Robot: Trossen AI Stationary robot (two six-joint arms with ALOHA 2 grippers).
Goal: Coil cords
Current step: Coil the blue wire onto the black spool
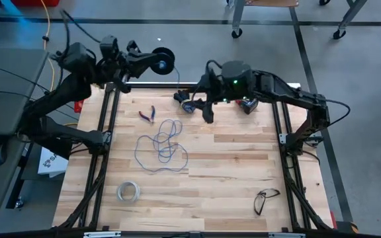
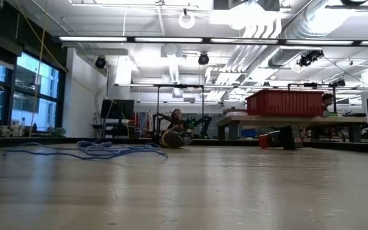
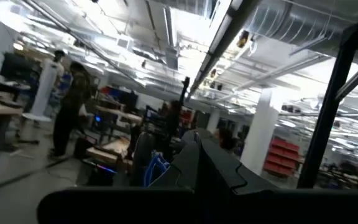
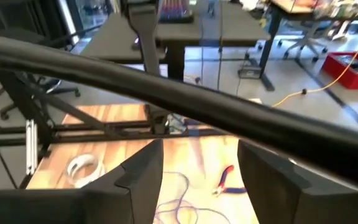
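High view: my right tool [image 1: 197, 106] sits at the far edge of the desk [image 1: 243, 172], fingers [image 4: 143, 171] spread with nothing between them, as the right wrist view confirms. A small dark object [image 1: 182, 98] lies just beside it on the desk. My left tool [image 1: 152, 64] is lifted beyond the far-left corner, fingers pressed together, holding a small dark spool. The thin blue wire [image 1: 162, 149] lies in a loose tangle mid-desk, nearer the left side. Small pliers [image 1: 149, 114] with red handles rest just past the tangle. A whitish tape ring [image 1: 129, 192] lies near the front left, glasses [image 1: 265, 199] near the front right.
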